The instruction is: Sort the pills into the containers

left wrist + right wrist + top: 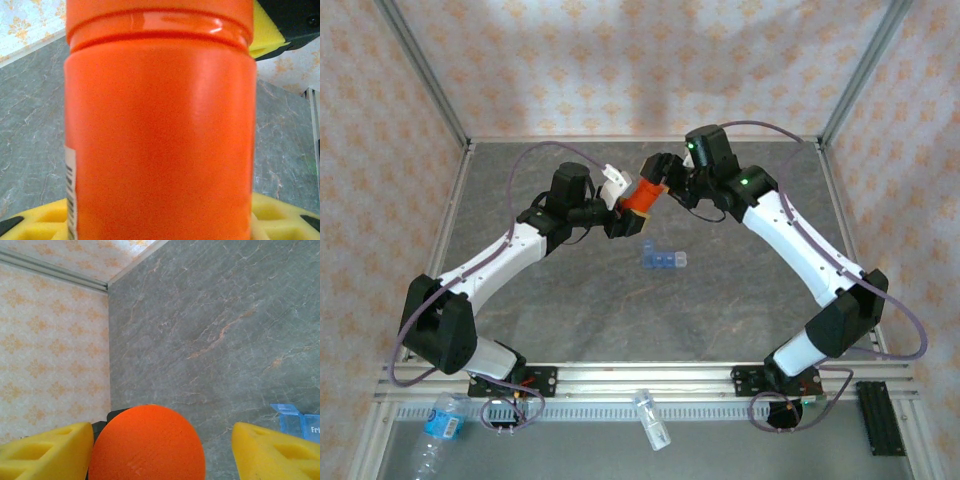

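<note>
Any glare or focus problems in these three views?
Left wrist: the orange cylindrical plastic vial is so close it looks soft, with glare streaks on its ridge. Right wrist: the vial's round end is slightly soft, the grey marbled tabletop sharper. Top external: even, diffuse light, no hard shadows.

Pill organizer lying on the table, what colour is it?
Translucent blue. The pill organizer shows best in the top external view.

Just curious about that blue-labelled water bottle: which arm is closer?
Left. The left arm's base stands beside the water bottle; the right arm's base is far along the rail.
</note>
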